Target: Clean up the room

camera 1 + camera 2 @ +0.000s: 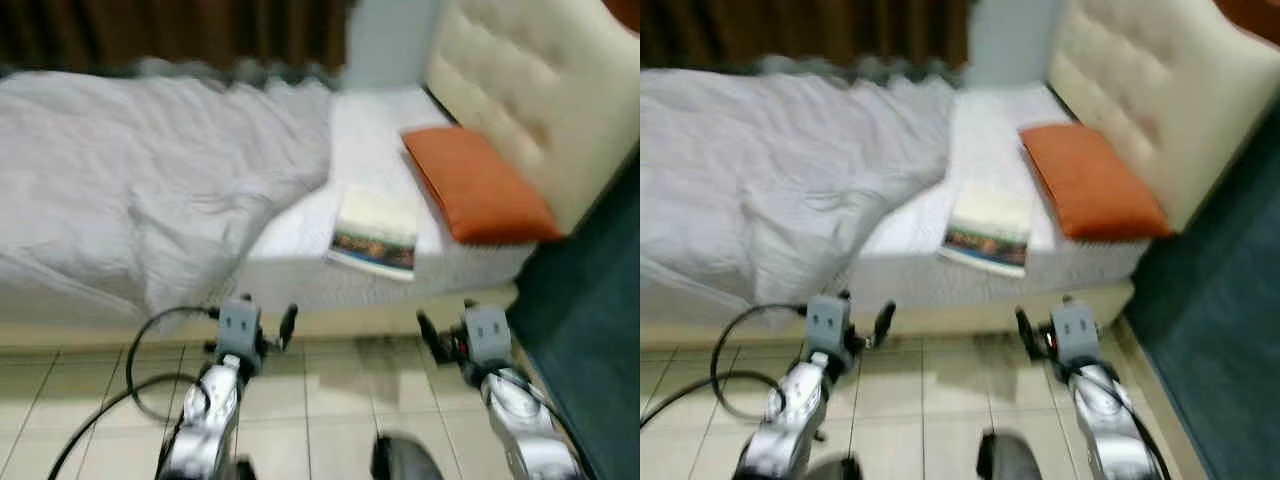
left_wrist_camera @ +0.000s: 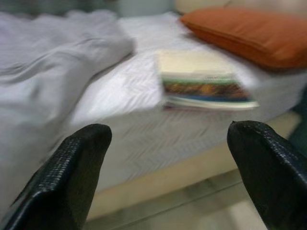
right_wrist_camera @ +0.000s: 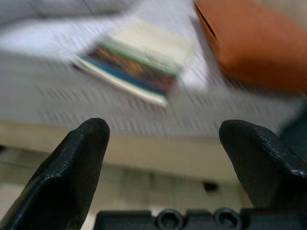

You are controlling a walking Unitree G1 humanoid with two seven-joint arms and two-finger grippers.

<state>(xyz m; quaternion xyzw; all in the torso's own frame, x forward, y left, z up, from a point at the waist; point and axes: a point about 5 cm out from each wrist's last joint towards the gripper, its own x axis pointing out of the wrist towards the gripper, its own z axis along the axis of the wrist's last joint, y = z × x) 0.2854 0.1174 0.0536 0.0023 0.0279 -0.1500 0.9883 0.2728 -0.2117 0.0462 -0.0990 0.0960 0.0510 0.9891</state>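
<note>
Little looks tidied yet: the book (image 1: 374, 238) lies near the bed's (image 1: 300, 270) edge beside the orange pillow (image 1: 478, 184), both wide-open grippers, left (image 2: 168, 167) and right (image 3: 163, 163), empty before it.

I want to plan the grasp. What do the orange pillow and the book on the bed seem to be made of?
The orange rectangular pillow looks like matte woven fabric: soft, no shine. The flat book with a cream and multicoloured cover seems paper, perhaps slightly glossy; blur leaves that open.

Blurred book (image 2: 204, 81), seemingly beside orange pillow (image 2: 249, 36)
</note>
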